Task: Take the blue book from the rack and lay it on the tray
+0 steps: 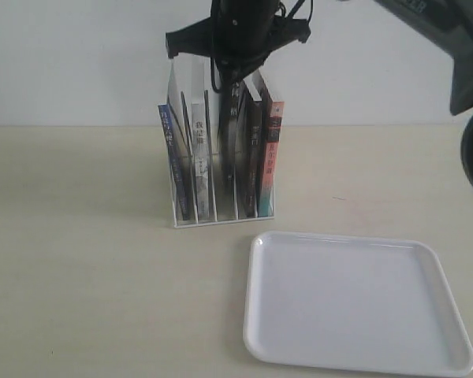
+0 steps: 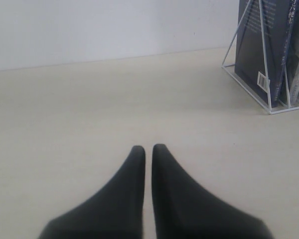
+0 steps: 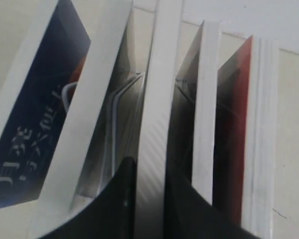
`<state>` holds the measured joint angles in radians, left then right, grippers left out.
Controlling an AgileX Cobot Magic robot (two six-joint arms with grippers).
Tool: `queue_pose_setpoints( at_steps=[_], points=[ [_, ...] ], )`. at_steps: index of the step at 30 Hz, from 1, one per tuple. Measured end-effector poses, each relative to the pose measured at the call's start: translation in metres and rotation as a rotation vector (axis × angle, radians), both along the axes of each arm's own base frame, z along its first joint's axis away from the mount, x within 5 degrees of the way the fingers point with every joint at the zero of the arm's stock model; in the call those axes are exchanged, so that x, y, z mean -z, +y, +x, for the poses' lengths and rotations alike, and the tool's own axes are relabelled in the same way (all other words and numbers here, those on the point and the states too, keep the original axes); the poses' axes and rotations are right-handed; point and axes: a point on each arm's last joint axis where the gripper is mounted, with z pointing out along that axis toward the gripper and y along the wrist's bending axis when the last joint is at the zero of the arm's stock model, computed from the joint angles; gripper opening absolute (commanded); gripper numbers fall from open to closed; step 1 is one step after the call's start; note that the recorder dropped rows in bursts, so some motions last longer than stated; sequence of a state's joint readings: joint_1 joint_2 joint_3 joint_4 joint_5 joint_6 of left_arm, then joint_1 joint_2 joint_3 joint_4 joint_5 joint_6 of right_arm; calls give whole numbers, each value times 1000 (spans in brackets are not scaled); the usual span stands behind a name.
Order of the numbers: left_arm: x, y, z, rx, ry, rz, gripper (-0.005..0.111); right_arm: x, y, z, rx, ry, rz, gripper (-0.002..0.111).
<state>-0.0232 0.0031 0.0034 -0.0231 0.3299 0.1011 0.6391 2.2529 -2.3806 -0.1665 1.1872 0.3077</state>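
The white wire rack (image 1: 221, 220) stands at the back of the table with several upright books. The blue book (image 1: 167, 161) fills its leftmost slot. In the right wrist view the blue book (image 3: 37, 119) shows its dark cover and white title. My right gripper (image 1: 235, 77) reaches down from above into the rack's middle. Its fingers (image 3: 123, 199) clamp the top edge of a black-spined book (image 3: 157, 99), two slots away from the blue book. My left gripper (image 2: 148, 148) is shut and empty low over the table, left of the rack (image 2: 269, 107). The white tray (image 1: 347, 303) lies empty at the front right.
A grey-white-spined book (image 1: 199, 157) stands between the blue book and the gripped one. More dark books and a red-spined one (image 1: 270, 157) fill the right-hand slots. A white wall runs behind the table. The right arm's dark links (image 1: 457, 47) hang at the upper right.
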Motion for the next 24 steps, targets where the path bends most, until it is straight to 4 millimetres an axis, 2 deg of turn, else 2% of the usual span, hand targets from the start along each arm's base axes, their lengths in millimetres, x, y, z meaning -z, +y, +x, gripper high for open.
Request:
queue_pose_setpoints(
  at_steps=[4, 10, 12, 17, 18, 24],
  points=[
    [0, 0, 0, 0, 0, 0, 5, 19, 5, 6, -2, 28, -17, 0],
    [0, 0, 0, 0, 0, 0, 5, 25, 7, 7, -3, 46, -10, 2],
    [0, 0, 0, 0, 0, 0, 5, 27, 8, 7, 0, 54, -8, 10],
    [0, 0, 0, 0, 0, 0, 5, 30, 8, 6, 0, 75, -9, 48],
    [0, 0, 0, 0, 0, 0, 5, 30, 9, 6, -1, 80, -3, 51],
    [0, 0, 0, 0, 0, 0, 5, 23, 9, 3, -8, 81, 22, 47]
  ],
)
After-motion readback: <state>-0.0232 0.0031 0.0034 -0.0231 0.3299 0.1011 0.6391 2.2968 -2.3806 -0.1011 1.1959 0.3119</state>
